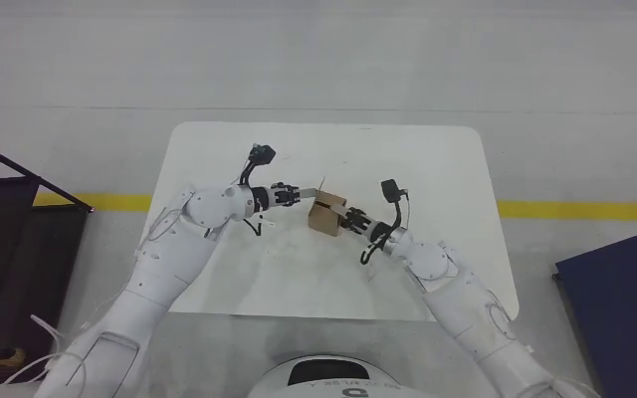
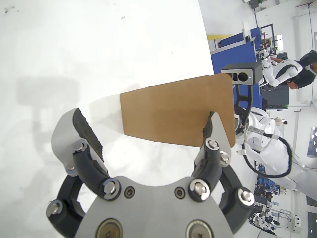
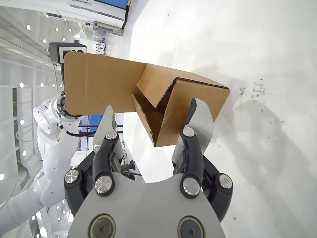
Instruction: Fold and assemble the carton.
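1. Carton (image 1: 326, 214) sits near the middle of the table (image 1: 418, 159), between my two grippers, and appears to rest on the surface. It is only partly formed: the end facing the right wrist view gapes, with a slanted inner panel not yet tucked.
2. Its long flap (image 2: 173, 115) stands upright, with rounded corners on the free edge.
3. My left gripper (image 2: 146, 117) is at that flap with its fingers spread wide. One fingertip (image 2: 210, 122) overlaps the flap's edge. I judge it is placed to catch and swing the flap.
4. My right gripper (image 3: 151, 106) is also spread, straddling the carton's open end. One finger (image 3: 200, 115) lies against the side wall, which I read as bracing the body so it won't slide.
5. For room, the table runs broadly to the far side and towards both ends. The near edge lies closer, so I'd sweep the flap over, not towards me.
6. The grippers are close together, so they risk clashing.
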Robot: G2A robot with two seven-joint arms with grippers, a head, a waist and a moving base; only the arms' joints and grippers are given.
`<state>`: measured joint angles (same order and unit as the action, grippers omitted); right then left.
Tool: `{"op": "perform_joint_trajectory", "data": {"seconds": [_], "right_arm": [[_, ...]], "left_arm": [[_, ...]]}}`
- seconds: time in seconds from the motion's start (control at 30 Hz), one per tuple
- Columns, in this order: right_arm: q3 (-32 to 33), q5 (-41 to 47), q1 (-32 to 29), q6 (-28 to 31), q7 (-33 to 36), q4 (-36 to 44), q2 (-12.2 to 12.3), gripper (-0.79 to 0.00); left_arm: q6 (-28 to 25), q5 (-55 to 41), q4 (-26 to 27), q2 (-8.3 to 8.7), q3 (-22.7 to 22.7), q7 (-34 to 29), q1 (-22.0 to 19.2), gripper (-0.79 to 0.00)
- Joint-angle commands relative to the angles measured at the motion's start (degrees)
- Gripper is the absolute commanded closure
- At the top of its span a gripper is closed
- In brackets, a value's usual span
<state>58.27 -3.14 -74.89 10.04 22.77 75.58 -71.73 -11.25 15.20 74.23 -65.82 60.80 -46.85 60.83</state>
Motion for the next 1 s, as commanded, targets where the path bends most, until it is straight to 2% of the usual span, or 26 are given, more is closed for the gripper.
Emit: {"op": "perform_joint_trajectory", "data": {"seconds": [0.0, 0.1, 0.23, 0.37, 0.43, 0.53, 0.6, 0.7, 0.97], "right_arm": [[-0.3, 0.5, 0.3, -0.5, -0.1, -0.9, -0.2, -0.508], [-0.5, 0.5, 0.7, -0.6, 0.0, -1.5, -0.3, -0.456], [-0.5, -0.5, 0.4, -1.2, 0.1, -0.9, -0.3, -0.425], [-0.1, -1.0, -0.4, -1.7, -0.1, 0.1, -0.2, -0.443], [0.3, -1.5, -0.9, -2.0, -0.5, 0.7, -0.1, -0.496], [0.6, -2.8, -1.6, -3.3, -1.1, 2.2, 0.0, -0.665], [0.6, -3.6, -2.0, -4.3, -1.5, 3.2, 0.1, -0.705], [0.9, -4.3, -2.5, -5.2, -1.5, 4.5, 0.2, -0.717], [3.1, -5.9, -4.5, -6.6, -1.5, 7.9, 0.8, -0.680]], "left_arm": [[0.2, 0.4, 0.6, 0.13, 0.1, -0.2, 0.5, -0.785], [0.8, 1.2, 1.1, 0.10, -0.4, -0.4, 0.7, -0.785], [1.7, 2.8, 0.9, -0.26, -2.2, -0.3, 0.2, -0.785], [2.3, 4.3, -0.3, -0.73, -4.1, 0.6, -0.6, -0.785], [2.6, 5.1, -1.0, -0.94, -4.9, 1.0, -0.9, -0.785], [2.9, 6.0, -2.1, -1.20, -5.7, 1.6, -1.3, -0.785], [2.8, 6.2, -2.7, -1.33, -6.0, 1.9, -1.6, -0.785], [2.8, 6.0, -3.1, -1.35, -5.7, 2.3, -1.8, -0.785], [2.5, 5.7, -2.4, -0.80, -3.4, 2.5, -1.2, -0.785]]}}
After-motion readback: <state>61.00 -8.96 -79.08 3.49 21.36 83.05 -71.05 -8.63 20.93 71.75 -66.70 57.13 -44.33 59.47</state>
